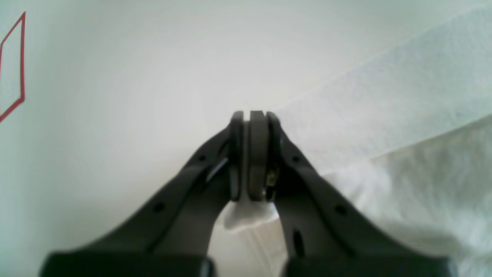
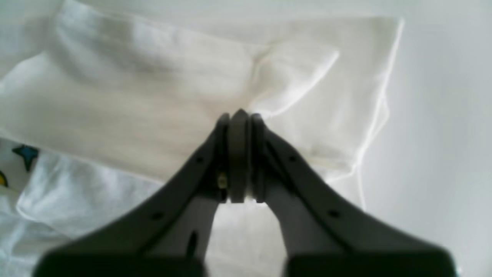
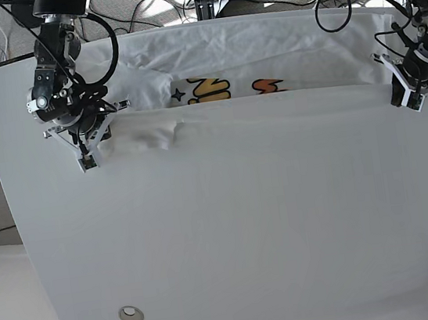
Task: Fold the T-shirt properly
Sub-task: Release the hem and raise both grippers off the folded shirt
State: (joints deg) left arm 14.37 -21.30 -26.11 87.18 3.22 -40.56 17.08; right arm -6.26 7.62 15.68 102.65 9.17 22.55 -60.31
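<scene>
**White shirt lies across the top of the table, an arm at each end**

The T-shirt lies along the upper part of the white table, its near edge a straight fold running left to right. Yellow and orange print shows above that fold at upper centre. The right gripper sits at upper left, at the shirt's bunched end. The left gripper sits at upper right, at the fold's other end. A round metal fitting lies at lower left.

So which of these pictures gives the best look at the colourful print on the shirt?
The base view: the print on the T-shirt shows yellow and orange shapes above the folded edge. The right wrist view catches only a blue star and a bit of yellow print at its left edge. The left wrist view shows plain white cloth, no print.
</scene>
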